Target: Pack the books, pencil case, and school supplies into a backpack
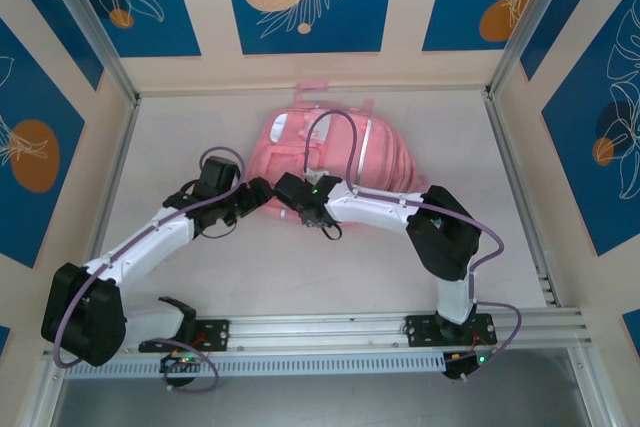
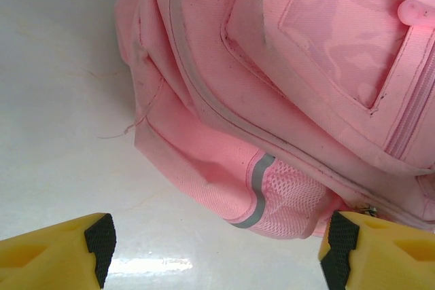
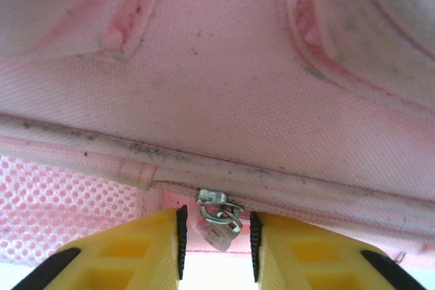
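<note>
Since the main zip looks closed, the step is probably opening it. The right gripper point(image 3: 216, 239) has its jaws narrowed either side of the metal zip pull point(image 3: 219, 225); can't tell if it's actually pinching. It needs a firm clamp on the tab, then a pull along the seam. The left gripper point(image 2: 217, 246) has its jaws wide apart and holds nothing, just beside the mesh side pocket point(image 2: 289, 198); it could pin the fabric. The backpack point(image 1: 330, 162) lies mid-worktop point(image 1: 330, 277) toward the far edge. Its contents are hidden, and the mesh pocket looks flat.
</note>
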`<action>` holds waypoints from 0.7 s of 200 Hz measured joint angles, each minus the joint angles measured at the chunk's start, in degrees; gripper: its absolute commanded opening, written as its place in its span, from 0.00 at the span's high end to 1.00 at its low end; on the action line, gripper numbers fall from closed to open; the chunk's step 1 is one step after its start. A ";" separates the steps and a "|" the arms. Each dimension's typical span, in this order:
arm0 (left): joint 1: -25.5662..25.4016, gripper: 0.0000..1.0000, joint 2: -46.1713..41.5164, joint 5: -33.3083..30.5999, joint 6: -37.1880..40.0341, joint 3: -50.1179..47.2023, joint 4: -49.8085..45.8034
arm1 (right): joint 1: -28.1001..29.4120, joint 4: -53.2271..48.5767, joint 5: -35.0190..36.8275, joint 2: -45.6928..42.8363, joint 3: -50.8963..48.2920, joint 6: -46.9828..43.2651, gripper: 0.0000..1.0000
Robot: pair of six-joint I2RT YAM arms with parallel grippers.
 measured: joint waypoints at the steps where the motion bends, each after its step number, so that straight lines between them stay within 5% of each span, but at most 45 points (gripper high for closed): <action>1: 0.00 0.17 0.00 0.00 0.00 0.00 0.00 | 0.00 0.02 0.02 0.00 0.00 0.07 0.60; 76: 0.00 0.17 0.39 0.00 0.02 0.00 0.26 | 0.33 8.28 0.39 -2.16 -6.69 -1.01 0.73; 140: 0.00 0.17 0.92 0.24 0.02 0.00 0.33 | -0.09 12.55 0.81 -5.73 -9.81 -0.81 0.73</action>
